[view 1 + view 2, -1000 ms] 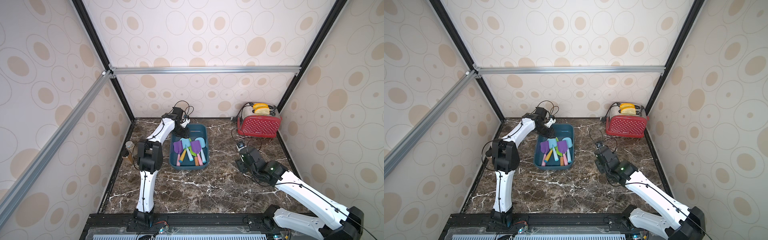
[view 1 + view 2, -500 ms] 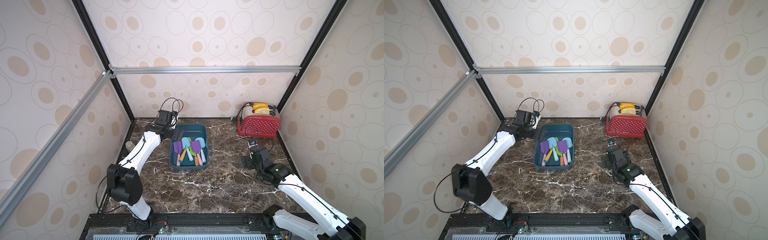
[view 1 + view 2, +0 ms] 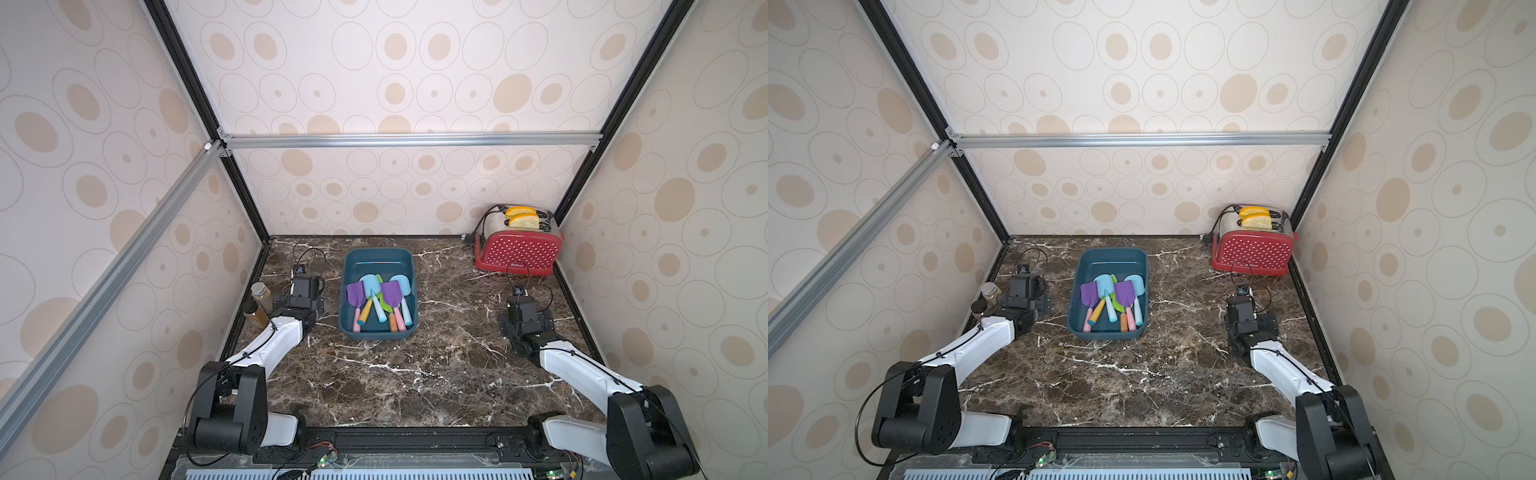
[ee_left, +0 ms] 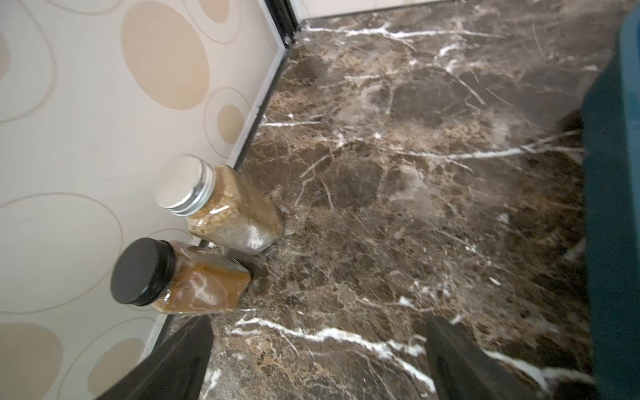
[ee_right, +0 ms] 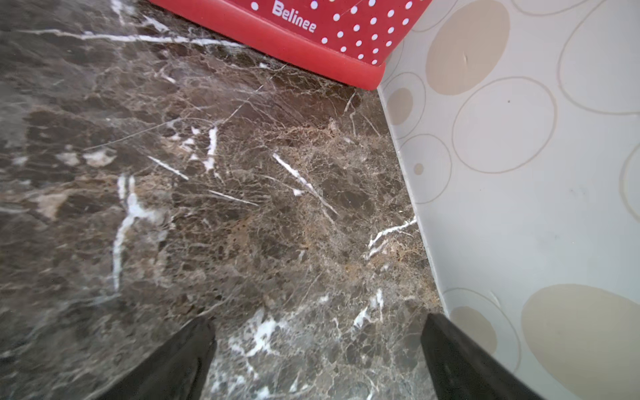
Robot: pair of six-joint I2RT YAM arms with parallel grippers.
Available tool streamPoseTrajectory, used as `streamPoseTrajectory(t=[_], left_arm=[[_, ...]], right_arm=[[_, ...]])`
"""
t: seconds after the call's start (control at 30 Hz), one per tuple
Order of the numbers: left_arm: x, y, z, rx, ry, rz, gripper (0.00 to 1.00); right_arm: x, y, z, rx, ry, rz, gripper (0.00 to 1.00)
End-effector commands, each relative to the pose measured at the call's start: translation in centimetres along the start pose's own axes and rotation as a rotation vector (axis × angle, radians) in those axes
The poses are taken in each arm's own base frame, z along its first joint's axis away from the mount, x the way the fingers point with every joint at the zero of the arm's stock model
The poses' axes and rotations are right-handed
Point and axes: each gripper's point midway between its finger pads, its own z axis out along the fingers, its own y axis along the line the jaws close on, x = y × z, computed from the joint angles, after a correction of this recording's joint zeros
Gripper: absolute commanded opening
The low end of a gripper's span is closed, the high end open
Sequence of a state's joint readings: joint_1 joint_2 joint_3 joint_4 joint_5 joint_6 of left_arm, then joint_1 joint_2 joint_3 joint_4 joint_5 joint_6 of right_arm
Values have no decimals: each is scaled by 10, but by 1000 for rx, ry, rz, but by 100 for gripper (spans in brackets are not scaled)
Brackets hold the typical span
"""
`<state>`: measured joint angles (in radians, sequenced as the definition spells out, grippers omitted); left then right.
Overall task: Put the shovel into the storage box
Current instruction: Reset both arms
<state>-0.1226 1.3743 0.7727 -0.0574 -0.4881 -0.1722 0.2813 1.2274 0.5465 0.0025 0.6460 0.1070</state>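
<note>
Checking in from the remote station: both pincers are spread wide with nothing in them. My left gripper [image 4: 318, 325] hangs over the marble tabletop [image 3: 415, 374], between the storage box [image 3: 376, 262] and two jars standing against the left wall: a silver-capped jar [image 4: 225, 204] and a black-capped jar [image 4: 187, 277]. The right gripper [image 5: 318, 320] is just as wide and empty, near the right wall, with the red polka-dot toaster [image 5: 311, 31] ahead of it. As for the shovels [image 3: 390, 293], a bunch with purple and light blue blades lie piled inside the box toward its near end, handles overlapping. In both top views the box's far end is bare.
</note>
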Motion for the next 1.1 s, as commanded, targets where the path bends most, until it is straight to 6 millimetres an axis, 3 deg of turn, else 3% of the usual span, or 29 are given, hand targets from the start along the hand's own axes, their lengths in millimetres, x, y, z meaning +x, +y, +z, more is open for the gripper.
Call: streamPoseTrajectory(t=[0.0, 0.1, 0.27, 0.53, 0.77, 0.9, 1.07], left_arm=[[-25, 8, 1, -53, -100, -94, 99], [-17, 0, 13, -45, -68, -59, 99], [-16, 5, 15, -13, -100, -110, 99], [-5, -11, 34, 206, -114, -121, 98], [0, 1, 40, 189, -239, -150, 98], [0, -19, 45, 289, -241, -100, 94], [2, -23, 43, 313, -250, -86, 95]], right_arm=[[-14, -15, 4, 71, -61, 39, 100], [-8, -32, 10, 109, -52, 69, 100], [-4, -37, 13, 34, -92, 143, 100], [-3, -21, 22, -84, -120, 151, 100], [-5, -10, 34, -139, -125, 158, 100], [-11, -7, 33, -160, -159, 163, 100], [-15, -6, 32, -171, -193, 165, 100]])
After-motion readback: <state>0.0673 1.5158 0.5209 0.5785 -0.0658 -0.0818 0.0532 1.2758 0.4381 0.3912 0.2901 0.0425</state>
